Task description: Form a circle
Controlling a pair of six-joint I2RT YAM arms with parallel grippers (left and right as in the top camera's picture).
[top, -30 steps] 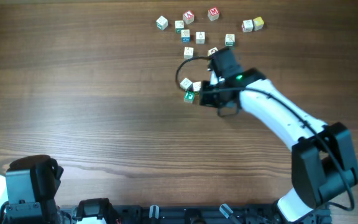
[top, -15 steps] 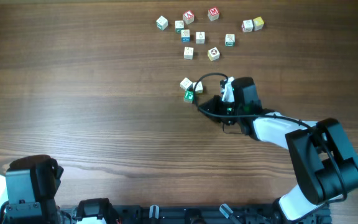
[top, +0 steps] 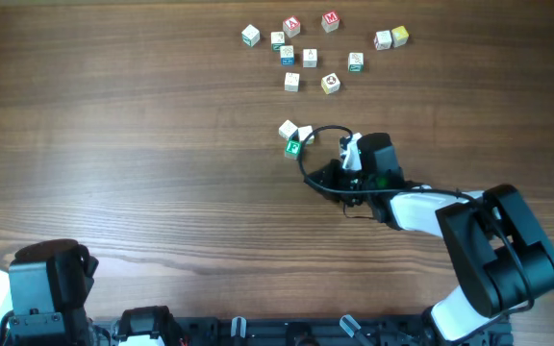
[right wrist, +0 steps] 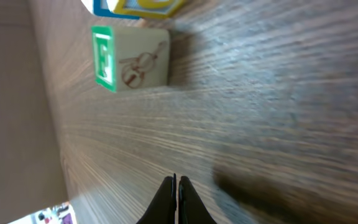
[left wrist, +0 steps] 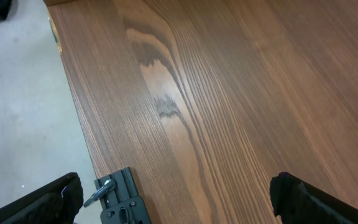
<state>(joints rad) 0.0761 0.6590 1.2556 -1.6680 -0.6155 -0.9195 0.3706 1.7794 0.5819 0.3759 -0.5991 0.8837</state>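
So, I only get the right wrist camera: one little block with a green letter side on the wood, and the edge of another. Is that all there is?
Observer: No. Seen from overhead, the green-faced cube sits in a tight cluster with two pale cubes.
Visitor: Any other blocks?
Observer: Yes, loose letter cubes lie scattered toward the far side, apart from that cluster.
Visitor: And the other arm?
Observer: Its camera shows the left hand open over bare wood by the edge of the table, with no cube in sight.
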